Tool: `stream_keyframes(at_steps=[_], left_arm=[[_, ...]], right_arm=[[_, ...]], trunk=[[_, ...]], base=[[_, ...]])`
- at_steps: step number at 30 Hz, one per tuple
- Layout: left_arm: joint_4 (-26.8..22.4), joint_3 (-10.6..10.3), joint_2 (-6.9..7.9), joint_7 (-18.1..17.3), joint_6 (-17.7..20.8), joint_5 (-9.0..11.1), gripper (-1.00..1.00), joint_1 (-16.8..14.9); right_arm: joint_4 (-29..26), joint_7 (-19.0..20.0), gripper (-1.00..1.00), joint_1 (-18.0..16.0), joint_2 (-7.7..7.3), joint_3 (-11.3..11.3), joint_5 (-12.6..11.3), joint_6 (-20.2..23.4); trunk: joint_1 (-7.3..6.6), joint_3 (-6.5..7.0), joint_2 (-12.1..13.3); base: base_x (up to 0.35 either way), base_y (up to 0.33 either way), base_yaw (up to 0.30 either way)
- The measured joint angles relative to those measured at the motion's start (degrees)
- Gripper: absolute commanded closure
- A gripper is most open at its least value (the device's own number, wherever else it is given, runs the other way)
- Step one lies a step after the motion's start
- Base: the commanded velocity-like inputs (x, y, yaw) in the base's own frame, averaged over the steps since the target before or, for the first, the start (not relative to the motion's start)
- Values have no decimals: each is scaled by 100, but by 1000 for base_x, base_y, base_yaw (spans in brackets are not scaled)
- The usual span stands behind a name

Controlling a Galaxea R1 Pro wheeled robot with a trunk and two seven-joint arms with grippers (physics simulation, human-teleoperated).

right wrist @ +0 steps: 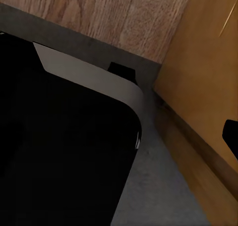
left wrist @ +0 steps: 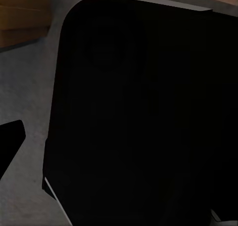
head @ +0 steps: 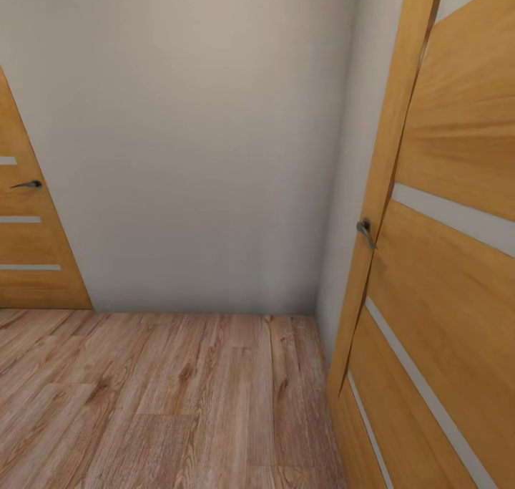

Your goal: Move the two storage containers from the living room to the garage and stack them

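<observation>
The storage containers are out of view, and so is the garage. The head view faces a room corner with a light wood plank floor [head: 164, 396]. In the left wrist view one dark fingertip [left wrist: 11, 144] of my left gripper juts in at the frame edge beside a large black rounded panel [left wrist: 144, 116] of the robot's body. In the right wrist view one dark fingertip [right wrist: 231, 136] of my right gripper sits at the frame edge in front of an orange wooden door [right wrist: 203, 72]. Nothing lies between the fingers of either gripper.
A plain grey-white wall [head: 193, 138] closes the corner straight ahead. A wooden door with a metal handle [head: 365, 231] stands very close on the right. A second wooden door [head: 28, 253] is set in the wall at far left.
</observation>
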Motion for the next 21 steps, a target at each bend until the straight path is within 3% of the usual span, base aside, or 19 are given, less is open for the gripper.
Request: stream_keyframes(at_steps=[12,21], left_arm=[[0,0,-1,2,0,0,-100,0],[0,0,-2,2,0,0,-100,0]], right_arm=[[0,-8,-100,0,7,-11,-37,-94],[0,-8,-100,0,-9,-20,-37,-128]], trunk=[[0,0,0],[0,0,0]], base=[[0,0,8],[0,0,169]])
